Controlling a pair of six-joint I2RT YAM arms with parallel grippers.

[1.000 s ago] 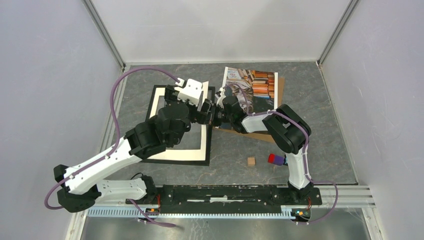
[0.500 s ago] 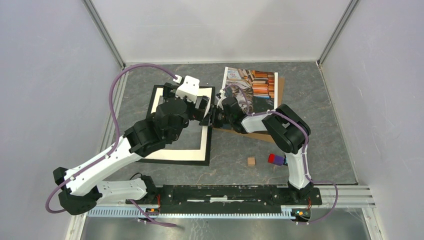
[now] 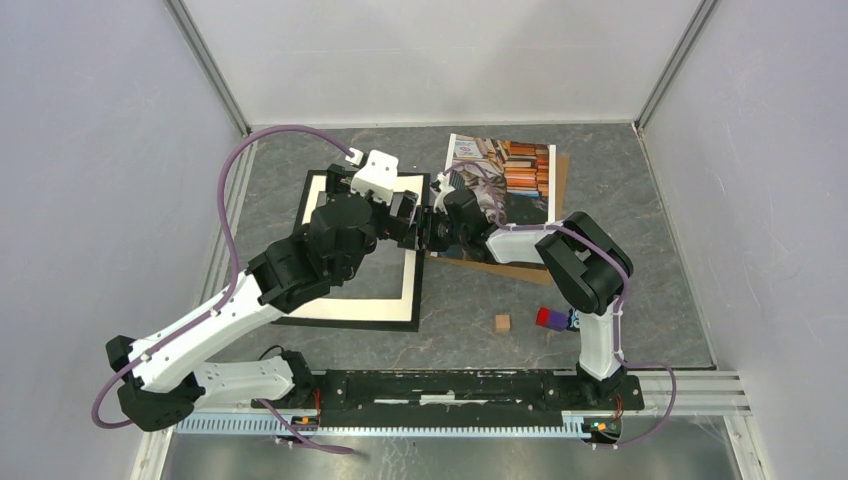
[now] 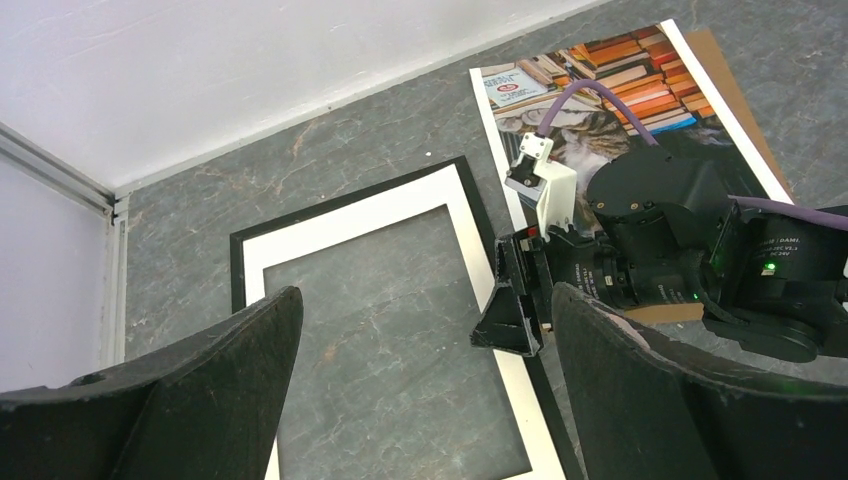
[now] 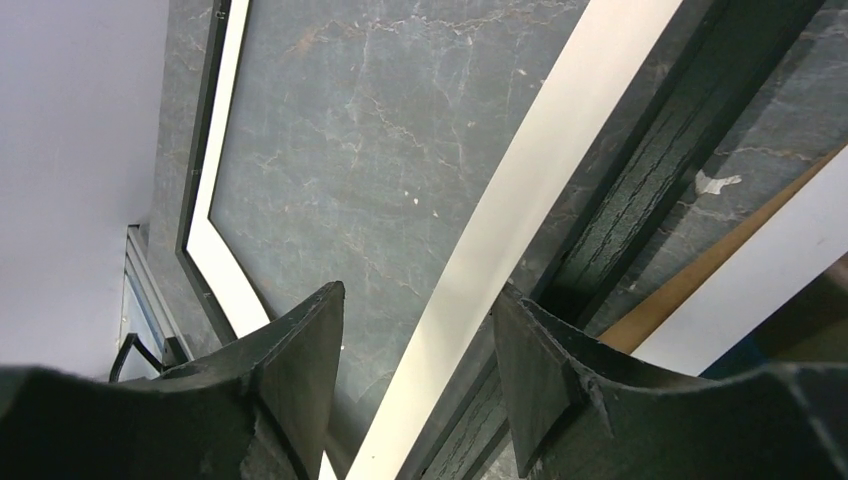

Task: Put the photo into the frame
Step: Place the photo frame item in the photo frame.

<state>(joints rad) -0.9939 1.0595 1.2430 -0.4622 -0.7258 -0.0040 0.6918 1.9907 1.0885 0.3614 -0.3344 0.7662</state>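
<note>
The frame (image 3: 345, 325) is black with a white mat (image 3: 408, 285) and lies flat at centre-left. To its right the photo (image 3: 510, 170), a picture of books, rests on a brown backing board (image 3: 500, 268). My right gripper (image 3: 428, 226) is low at the frame's right edge (image 5: 640, 200). It is open (image 5: 420, 340), its jaws either side of the mat strip (image 5: 520, 220) without touching it. My left gripper (image 3: 405, 214) hangs above the frame's right half, wide open (image 4: 425, 330) and holding nothing. The left wrist view also shows the photo (image 4: 620, 80) and the right gripper (image 4: 510, 310).
A small wooden cube (image 3: 502, 322) and a red and purple object (image 3: 548, 318) lie near the right arm's base. Enclosure walls stand on three sides. The brown board's corner (image 5: 700, 275) sits just right of the frame.
My right gripper's jaws have spread apart at the frame's right edge, having been shut there. The left wrist has shifted slightly toward the back.
</note>
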